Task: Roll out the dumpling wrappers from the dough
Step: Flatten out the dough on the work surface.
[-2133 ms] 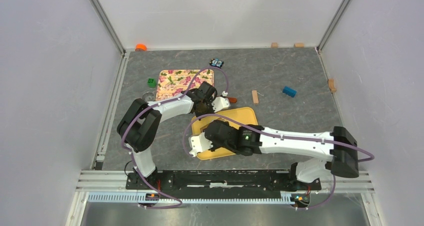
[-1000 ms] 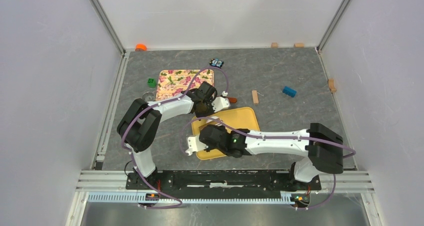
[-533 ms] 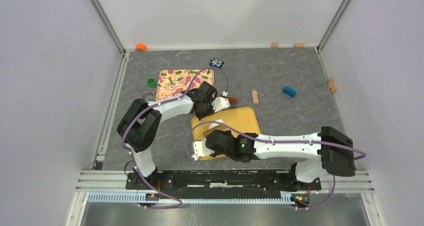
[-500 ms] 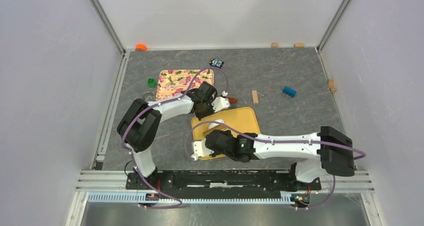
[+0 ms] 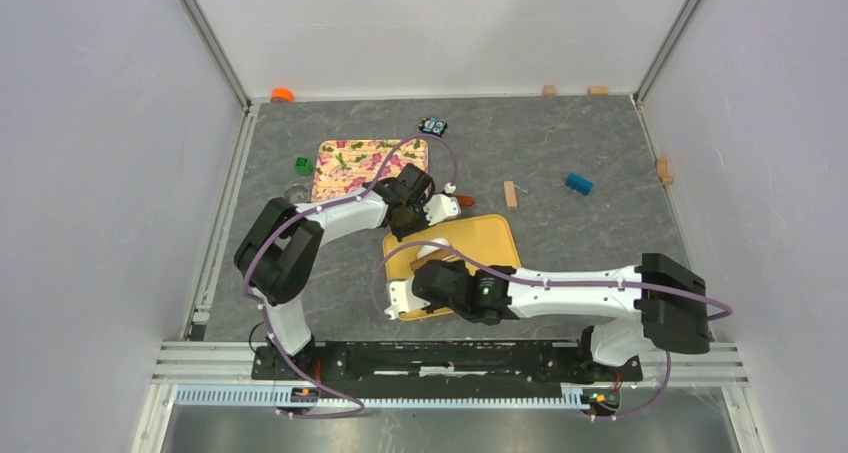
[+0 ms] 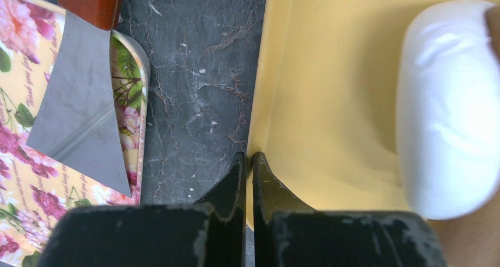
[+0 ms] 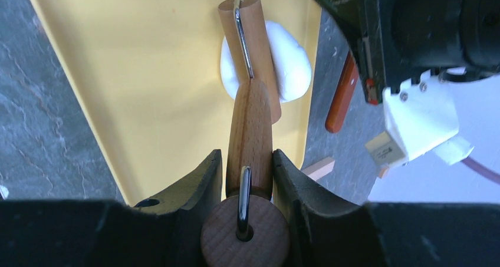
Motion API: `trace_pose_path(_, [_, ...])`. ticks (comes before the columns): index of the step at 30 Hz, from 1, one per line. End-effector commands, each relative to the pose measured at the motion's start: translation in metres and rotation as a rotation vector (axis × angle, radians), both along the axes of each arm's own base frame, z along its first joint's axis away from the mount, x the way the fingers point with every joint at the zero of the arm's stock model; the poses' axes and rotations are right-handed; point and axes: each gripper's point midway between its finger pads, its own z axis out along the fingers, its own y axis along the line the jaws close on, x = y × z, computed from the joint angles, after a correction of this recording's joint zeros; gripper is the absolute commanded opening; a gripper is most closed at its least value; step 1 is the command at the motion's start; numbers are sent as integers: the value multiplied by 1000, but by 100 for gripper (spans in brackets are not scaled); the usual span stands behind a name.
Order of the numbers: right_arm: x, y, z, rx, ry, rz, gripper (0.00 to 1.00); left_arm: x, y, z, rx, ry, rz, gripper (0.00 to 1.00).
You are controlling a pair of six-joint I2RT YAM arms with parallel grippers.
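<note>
from above, we see both arms meeting at the yellow board [image 5: 497, 235]. on the left wrist, the left gripper [image 6: 248, 171] is pinched shut on the board's rim, with the dough [image 6: 448, 108] lying on the board nearby. on the right wrist, the right gripper [image 7: 248, 161] clamps the roller [image 7: 259, 49], which rests on the dough. we judge this the rolling step; next comes an even forward press.

The dough [image 7: 293, 66], a smooth white oval lump, lies on the yellow board [image 7: 147, 72] under the wooden roller [image 7: 258, 55].
</note>
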Motion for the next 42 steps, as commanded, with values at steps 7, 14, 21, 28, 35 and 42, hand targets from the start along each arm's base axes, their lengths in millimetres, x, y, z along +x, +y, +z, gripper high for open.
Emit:
trace_pose_path(7, [-2,-58,-61,-272,136,-23,0,-30,28,-61,127,141,-16,2])
trace_pose_path(14, [-23,-75,-59,-336,170,-33,0,-31,28,-61,126,141,-18,2])
trace_pose_path(21, [-32,-87,-67,-359,177,-27,0,-30,28,-61,125,140,-17,2])
trace_pose_path(28, [-22,-72,-74,-404,201,-9,0,-31,28,-61,125,141,-18,2])
trace_pose_path(35, [-48,-105,-68,-446,223,-31,0,-31,27,-61,124,142,-20,2])
trace_pose_path(42, [-24,-66,-77,-427,189,22,0,-31,28,-61,126,143,-19,2])
